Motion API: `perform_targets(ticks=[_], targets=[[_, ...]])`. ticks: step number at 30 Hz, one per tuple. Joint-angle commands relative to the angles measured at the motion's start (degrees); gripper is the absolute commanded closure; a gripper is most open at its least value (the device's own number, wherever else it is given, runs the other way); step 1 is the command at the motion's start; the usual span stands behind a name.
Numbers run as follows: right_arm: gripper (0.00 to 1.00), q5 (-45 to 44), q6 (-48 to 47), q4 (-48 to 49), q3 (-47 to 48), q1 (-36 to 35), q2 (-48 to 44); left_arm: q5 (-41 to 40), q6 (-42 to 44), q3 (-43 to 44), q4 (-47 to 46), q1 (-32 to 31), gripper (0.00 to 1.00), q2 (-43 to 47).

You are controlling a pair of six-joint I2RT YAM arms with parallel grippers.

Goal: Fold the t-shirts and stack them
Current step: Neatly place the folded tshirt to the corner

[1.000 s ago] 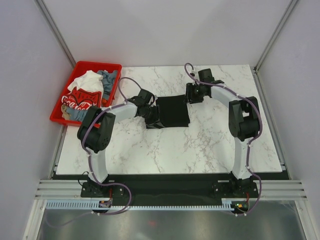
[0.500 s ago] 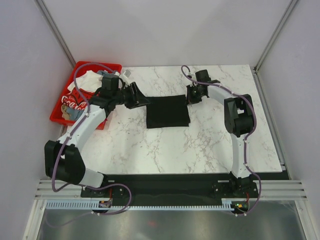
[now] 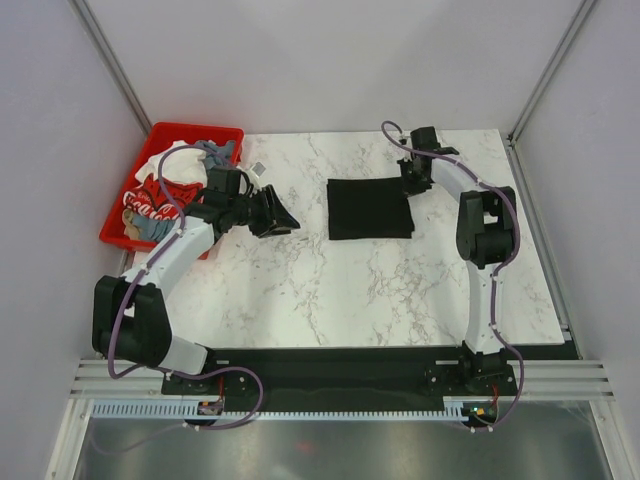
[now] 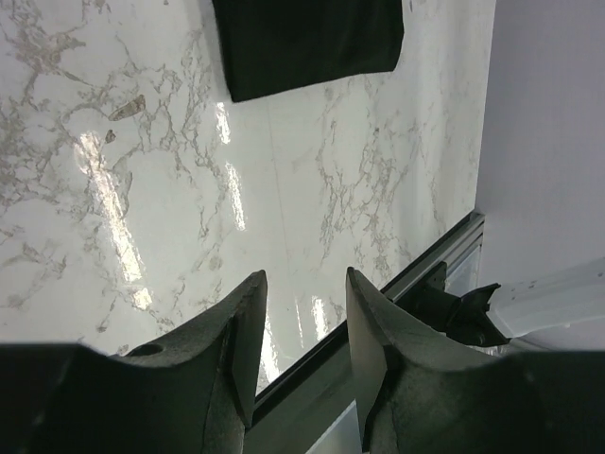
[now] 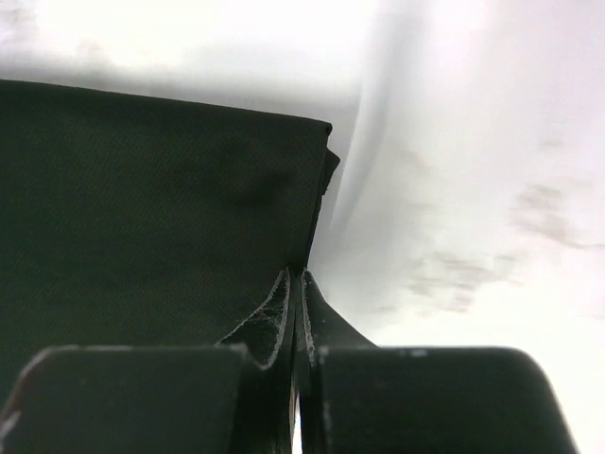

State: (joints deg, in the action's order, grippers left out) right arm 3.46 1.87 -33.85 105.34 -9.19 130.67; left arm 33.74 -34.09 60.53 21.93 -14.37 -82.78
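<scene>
Your right gripper (image 3: 413, 178), pinched shut on the folded black tee's (image 3: 370, 208) corner, has slid it right of centre on the table (image 3: 300, 290), while your left gripper (image 3: 278, 216), half open and empty, has swung toward the bin (image 3: 200, 127), likely for the next tee.

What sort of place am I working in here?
Most likely a lab robot test cell, not a home: a marble-patterned table boxed in by plain white walls on metal framing, with a red bin of tees and a folded black t-shirt.
</scene>
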Motion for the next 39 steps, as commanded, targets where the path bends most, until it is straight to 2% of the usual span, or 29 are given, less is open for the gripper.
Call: perform_targets(ticks=[1,6,12,20,24,29,32,39], targets=[[1.00,-9.77,-4.24,-3.07,4.60,4.43,1.95,3.61,2.71,-0.41,-0.40,0.22,0.53,0.96],[1.00,-15.83,-7.39,-4.03,11.02,7.60,5.46,4.58,4.38,0.02,-0.14,0.22,0.53,1.57],[1.00,-22.09,-11.18,-3.86,22.88,12.09,13.81,4.23,4.82,-0.06,0.30,0.22,0.52,1.92],[1.00,-32.45,-18.47,4.74,31.58,15.08,19.35,6.61,5.34,0.29,0.30,0.22,0.52,0.96],[1.00,-32.56,-18.92,7.03,37.65,17.01,22.78,6.78,5.34,-0.06,0.39,0.22,0.52,0.61],[1.00,-30.54,-18.13,12.83,38.45,17.89,24.10,8.01,5.35,0.29,0.30,0.22,0.52,-0.45],[1.00,-30.54,-17.08,13.71,41.26,18.33,26.03,8.10,5.35,0.38,0.30,0.13,0.52,-1.06],[1.00,-29.05,-12.42,16.53,41.18,19.39,26.65,7.40,5.26,0.02,0.30,0.13,0.52,-1.68]])
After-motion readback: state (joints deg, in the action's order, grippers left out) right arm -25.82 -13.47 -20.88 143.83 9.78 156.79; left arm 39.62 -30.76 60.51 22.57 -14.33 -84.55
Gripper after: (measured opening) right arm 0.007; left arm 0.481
